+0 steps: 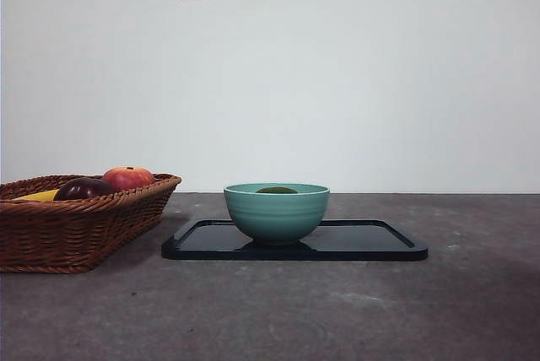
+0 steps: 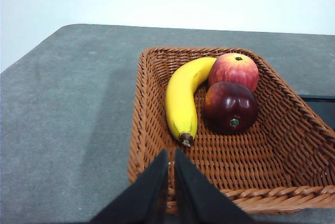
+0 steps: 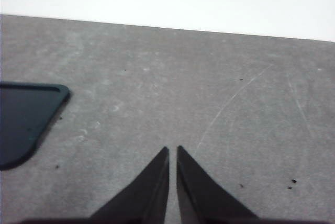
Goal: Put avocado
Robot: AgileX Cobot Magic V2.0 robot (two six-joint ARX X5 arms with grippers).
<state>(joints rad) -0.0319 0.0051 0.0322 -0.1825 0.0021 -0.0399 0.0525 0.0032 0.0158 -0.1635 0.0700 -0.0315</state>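
Note:
The avocado (image 1: 277, 190) lies inside the teal bowl (image 1: 277, 213); only its dark green top shows above the rim in the front view. The bowl stands on the black tray (image 1: 371, 243). My left gripper (image 2: 171, 153) is shut and empty, hovering over the near edge of the wicker basket (image 2: 293, 145). Away from the bowl, my right gripper (image 3: 172, 150) is shut and empty above bare table beside a corner of the black tray (image 3: 26, 119). Neither arm shows in the front view.
The wicker basket (image 1: 76, 226) at the left holds a banana (image 2: 183, 96), a red apple (image 2: 234, 69) and a dark purple round fruit (image 2: 230, 107). Grey tabletop (image 3: 209, 77) stretches right of the tray. A white wall stands behind.

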